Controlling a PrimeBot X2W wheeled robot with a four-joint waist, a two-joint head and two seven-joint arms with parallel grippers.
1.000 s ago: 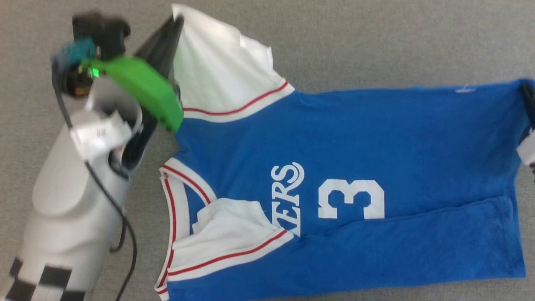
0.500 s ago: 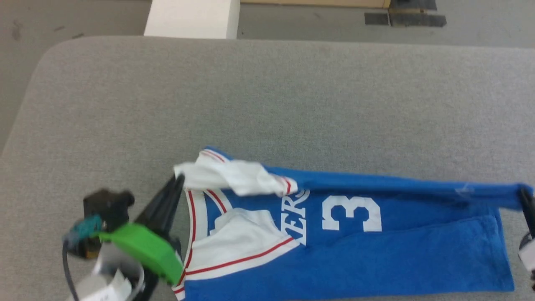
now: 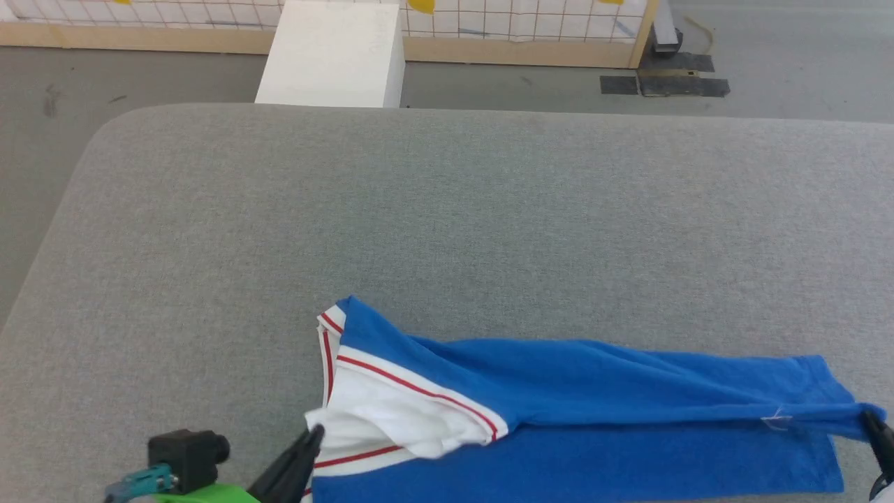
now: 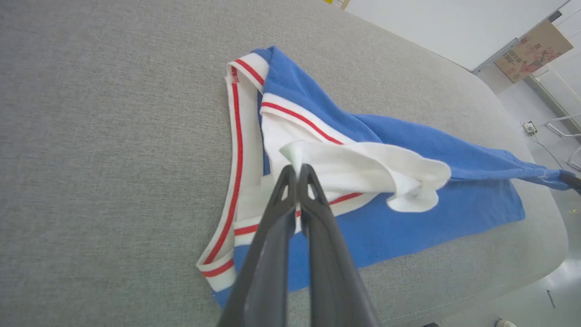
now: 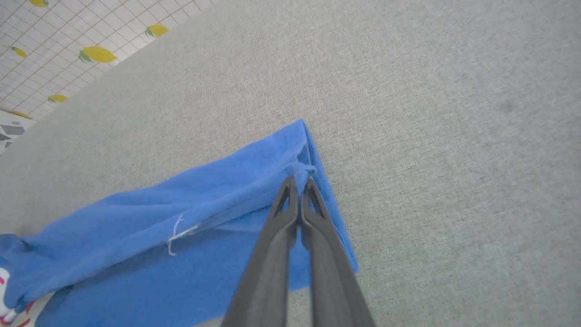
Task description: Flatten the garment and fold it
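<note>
The garment (image 3: pixel 601 391), a royal-blue shirt with white, red-striped sleeves, lies folded lengthwise near the front edge of the grey padded table (image 3: pixel 447 209). My left gripper (image 3: pixel 316 432) is shut on the edge of a white sleeve (image 4: pixel 363 168), holding it lifted over the collar end. At the other end, my right gripper (image 3: pixel 869 419) is shut on the blue hem corner (image 5: pixel 299 170), pulled up and over the lower layer. The left wrist view shows the garment (image 4: pixel 408 150) draped back over itself, and the right wrist view shows its blue hem edge (image 5: pixel 181 204) doubled.
A white box (image 3: pixel 332 56) stands on the floor beyond the table's far edge. A gridded panel in a wooden frame (image 3: pixel 531 28) runs along the back. The table's rounded left corner (image 3: pixel 105 133) and broad bare surface lie beyond the garment.
Both grippers have drawn the garment's far edge toward the near edge, folding it over and covering the number and lettering. The head camera has tilted up, bringing the table's far edge and floor into view.
</note>
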